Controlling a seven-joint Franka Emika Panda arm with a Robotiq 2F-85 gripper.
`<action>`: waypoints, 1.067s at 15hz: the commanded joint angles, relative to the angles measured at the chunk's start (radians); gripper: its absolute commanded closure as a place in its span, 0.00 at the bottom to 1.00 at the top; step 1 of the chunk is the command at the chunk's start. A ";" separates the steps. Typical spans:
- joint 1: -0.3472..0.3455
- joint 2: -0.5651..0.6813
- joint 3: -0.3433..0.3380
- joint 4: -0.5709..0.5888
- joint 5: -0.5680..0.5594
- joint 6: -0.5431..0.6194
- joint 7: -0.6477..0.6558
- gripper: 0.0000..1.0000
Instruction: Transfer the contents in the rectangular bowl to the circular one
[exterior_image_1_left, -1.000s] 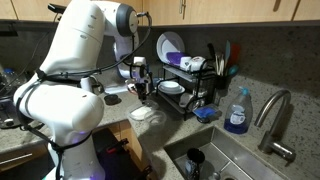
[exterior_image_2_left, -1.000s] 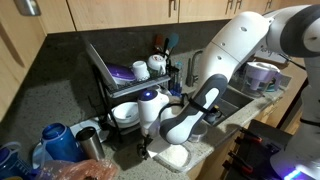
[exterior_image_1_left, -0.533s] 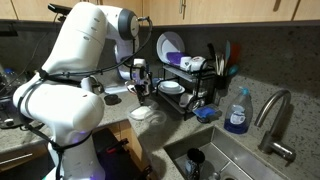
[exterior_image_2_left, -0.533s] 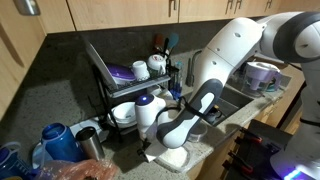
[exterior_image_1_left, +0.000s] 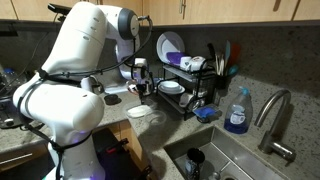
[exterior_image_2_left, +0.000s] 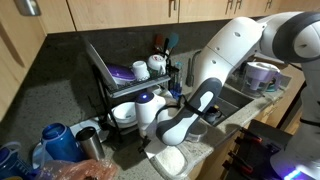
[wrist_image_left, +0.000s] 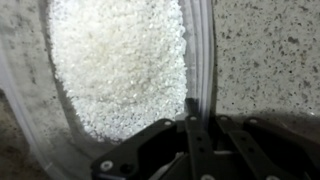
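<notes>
In an exterior view, the claw (exterior_image_1_left: 140, 96) hangs from the white arm onto the rectangular bowl (exterior_image_1_left: 140, 113), which sits on the worktop (exterior_image_1_left: 172, 129) at about 8 o'clock from the dish rack (exterior_image_1_left: 186, 80). In an exterior view, the bowl lies at 6 o'clock of the frame, under the wrist. In the wrist view, the claw enters from 6 o'clock, pinched tight on the bowl's wall at 5 o'clock of the white granules (wrist_image_left: 115, 60).
</notes>
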 joint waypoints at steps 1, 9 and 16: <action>0.005 -0.029 -0.002 -0.010 0.015 -0.027 -0.063 0.99; -0.027 -0.073 0.043 -0.032 0.067 -0.063 -0.302 0.99; -0.026 -0.167 0.031 -0.073 0.095 -0.105 -0.413 0.99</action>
